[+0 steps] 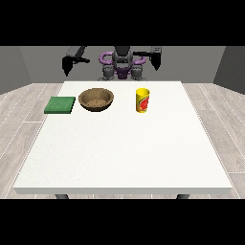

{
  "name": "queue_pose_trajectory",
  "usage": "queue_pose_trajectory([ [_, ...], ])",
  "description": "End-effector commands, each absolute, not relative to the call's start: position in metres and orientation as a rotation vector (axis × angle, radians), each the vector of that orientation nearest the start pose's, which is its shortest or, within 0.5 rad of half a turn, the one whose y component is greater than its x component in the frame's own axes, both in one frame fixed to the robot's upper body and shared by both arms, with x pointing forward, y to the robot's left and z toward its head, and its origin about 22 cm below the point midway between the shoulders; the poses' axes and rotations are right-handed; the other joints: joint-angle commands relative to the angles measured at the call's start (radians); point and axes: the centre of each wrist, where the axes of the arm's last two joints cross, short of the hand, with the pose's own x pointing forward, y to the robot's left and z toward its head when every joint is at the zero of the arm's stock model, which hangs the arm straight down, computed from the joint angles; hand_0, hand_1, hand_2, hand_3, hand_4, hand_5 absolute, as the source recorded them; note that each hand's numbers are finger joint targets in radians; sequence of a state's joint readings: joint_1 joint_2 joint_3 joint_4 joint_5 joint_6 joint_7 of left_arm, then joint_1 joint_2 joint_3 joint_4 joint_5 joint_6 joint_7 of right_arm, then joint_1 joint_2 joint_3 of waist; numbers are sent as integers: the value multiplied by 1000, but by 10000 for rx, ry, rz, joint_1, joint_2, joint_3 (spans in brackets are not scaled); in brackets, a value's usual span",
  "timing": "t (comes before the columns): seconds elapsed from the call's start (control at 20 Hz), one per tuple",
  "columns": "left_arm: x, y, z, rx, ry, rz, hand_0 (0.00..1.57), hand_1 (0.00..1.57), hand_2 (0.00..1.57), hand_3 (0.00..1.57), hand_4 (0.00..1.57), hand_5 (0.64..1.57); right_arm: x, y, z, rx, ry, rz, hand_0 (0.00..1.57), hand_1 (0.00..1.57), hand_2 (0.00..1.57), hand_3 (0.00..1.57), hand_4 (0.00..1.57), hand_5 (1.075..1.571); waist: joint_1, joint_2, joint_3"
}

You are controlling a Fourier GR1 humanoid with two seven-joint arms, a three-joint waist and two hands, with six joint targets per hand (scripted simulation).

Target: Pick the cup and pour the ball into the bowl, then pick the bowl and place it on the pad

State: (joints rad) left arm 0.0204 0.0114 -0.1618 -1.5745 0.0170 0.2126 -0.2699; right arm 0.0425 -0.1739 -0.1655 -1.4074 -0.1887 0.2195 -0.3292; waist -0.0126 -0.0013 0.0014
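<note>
Counter (124, 153) bearing green pad (60, 105), brown bowl (96, 99) just beside it, and upright yellow cup (142, 100) farther right. Each robot hand, at view's left (68, 64) and right (155, 60), hangs raised, grasping nothing; finger posture cannot be told.

The robot (122, 64) is small and dark; its torso is grey and black, with purple rings curving at each shoulder and a purple patch low on the trunk; both arms are black, blocky segments; each ends in a black hand (68, 65); the other hand (156, 61) looks alike.
</note>
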Motion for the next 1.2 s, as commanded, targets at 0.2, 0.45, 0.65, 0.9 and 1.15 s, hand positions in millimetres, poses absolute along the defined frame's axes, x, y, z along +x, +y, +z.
queue_pose_trajectory([
  [0.2,290,186,3,963,-19652,435,0,0,0,0,0,1453,269,-319,-21,716,-19020,-342,0,0,0,0,0,1559,-271,1692,-14],
  [0.45,318,205,8,1264,-20518,428,0,0,0,0,0,1448,285,-314,-26,785,-19825,-259,0,0,0,0,0,1552,-281,2690,-14],
  [0.65,337,222,34,1515,-20622,457,0,0,0,0,0,1449,279,-353,-43,876,-20029,-583,0,0,0,0,0,1548,-270,3072,-6],
  [0.9,350,221,2,1725,-20870,697,0,0,0,0,0,1416,305,-309,-38,1314,-20398,-258,0,0,0,0,0,1549,-444,3471,-14],
  [1.15,363,245,-9,2140,-20657,1216,0,0,0,0,0,1403,299,-323,-37,1756,-20237,68,0,0,0,0,0,1546,-1015,3494,-16],
])
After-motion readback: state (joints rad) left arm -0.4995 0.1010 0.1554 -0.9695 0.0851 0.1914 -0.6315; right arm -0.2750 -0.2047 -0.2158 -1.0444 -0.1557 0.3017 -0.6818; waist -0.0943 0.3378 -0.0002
